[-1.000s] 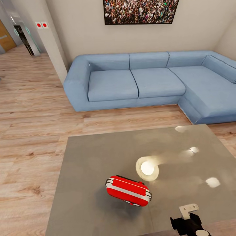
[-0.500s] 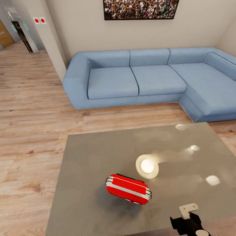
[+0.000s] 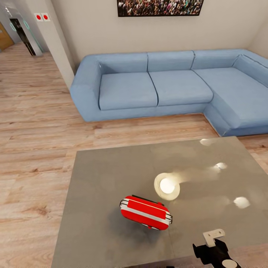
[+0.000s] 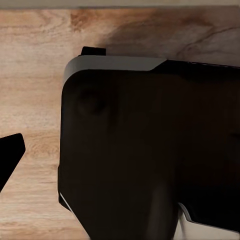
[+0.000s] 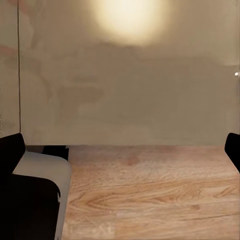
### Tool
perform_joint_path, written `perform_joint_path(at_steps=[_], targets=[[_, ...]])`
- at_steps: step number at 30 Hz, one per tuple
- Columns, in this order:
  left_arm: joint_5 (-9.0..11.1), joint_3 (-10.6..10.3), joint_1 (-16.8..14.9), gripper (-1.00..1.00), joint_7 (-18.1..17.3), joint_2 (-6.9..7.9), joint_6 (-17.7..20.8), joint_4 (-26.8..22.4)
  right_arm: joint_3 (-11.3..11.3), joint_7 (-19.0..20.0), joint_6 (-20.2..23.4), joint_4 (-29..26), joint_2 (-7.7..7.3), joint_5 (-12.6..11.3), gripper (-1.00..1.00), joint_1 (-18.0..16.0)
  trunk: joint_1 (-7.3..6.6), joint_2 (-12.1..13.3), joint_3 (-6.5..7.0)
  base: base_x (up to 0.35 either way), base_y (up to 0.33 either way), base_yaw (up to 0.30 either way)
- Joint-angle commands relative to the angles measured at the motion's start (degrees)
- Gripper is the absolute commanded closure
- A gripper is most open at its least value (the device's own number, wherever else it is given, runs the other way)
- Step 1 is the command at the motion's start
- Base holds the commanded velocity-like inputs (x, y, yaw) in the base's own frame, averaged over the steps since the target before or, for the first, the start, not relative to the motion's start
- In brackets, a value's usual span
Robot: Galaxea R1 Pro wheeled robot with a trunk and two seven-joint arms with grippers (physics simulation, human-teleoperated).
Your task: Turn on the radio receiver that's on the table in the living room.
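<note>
One radio (image 3: 146, 212) lies on the table (image 3: 96, 175), in the near half of the top and a little toward the robot's side of the middle. It is red with a pale band along its length and a thin black wire handle on the edge facing the sofa (image 3: 163, 87). It lies tilted on the glossy grey top, its long side running slantwise. No writing can be read on it.

Just beyond the radio, toward the sofa, the top mirrors one big round lamp glow (image 3: 167, 185). Three smaller bright spots sit farther off toward the table's right side.

There is one blue L-shaped sofa, standing past the far edge of the table against the wall. It has three back cushions along the wall and a wing running down the right. One framed crowd photo (image 3: 160, 7) hangs above the sofa. Left of the sofa, a white pillar carries two small squares with red dots (image 3: 41, 16); no letters are legible on them.

The right gripper (image 3: 216, 249) sits at the table's near edge, right of the radio and apart from it. In its wrist view the two dark fingertips (image 5: 11, 150) stand wide at either side, with the table edge and wood floor (image 5: 150, 195) between, holding nothing.

The left wrist view shows a dark robot body (image 4: 150, 150) over floor boards, with one dark fingertip (image 4: 10, 155) at the side; whether that gripper is spread or closed cannot be told.
</note>
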Motion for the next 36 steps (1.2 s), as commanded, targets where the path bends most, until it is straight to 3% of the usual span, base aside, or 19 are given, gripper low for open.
perform_joint_path(at_steps=[1,18,23,32,36], targets=[[0.0,0.0,0.0,-1.0,0.0,0.0,0.0,0.0,0.0,0.0,0.0,0.0,0.0,0.0,-1.0,0.0,0.0,0.0,-0.09,0.0,0.0,0.0],[0.0,0.0,0.0,-1.0,0.0,0.0,0.0,0.0,0.1,-0.2,0.0,-0.4,0.0,0.2,-1.0,0.0,0.0,0.0,-1.37,0.0,0.0,0.0],[0.0,0.0,0.0,-1.0,0.0,0.0,0.0,0.0,-0.4,-0.5,0.5,-1.8,0.08,4.0,-1.0,0.0,0.0,0.0,-1.38,0.0,0.0,0.0],[0.0,0.0,0.0,-1.0,0.0,0.0,0.0,0.0,-0.6,-0.5,0.6,-4.1,0.2,5.1,-1.0,-0.1,0.0,0.0,-1.38,0.0,0.0,0.0],[0.0,0.0,0.0,-1.0,0.0,-0.03,0.0,0.0,-0.6,-0.2,1.0,-5.1,0.14,5.2,-1.0,-1.9,0.0,0.0,-1.38,0.0,0.0,0.0]])
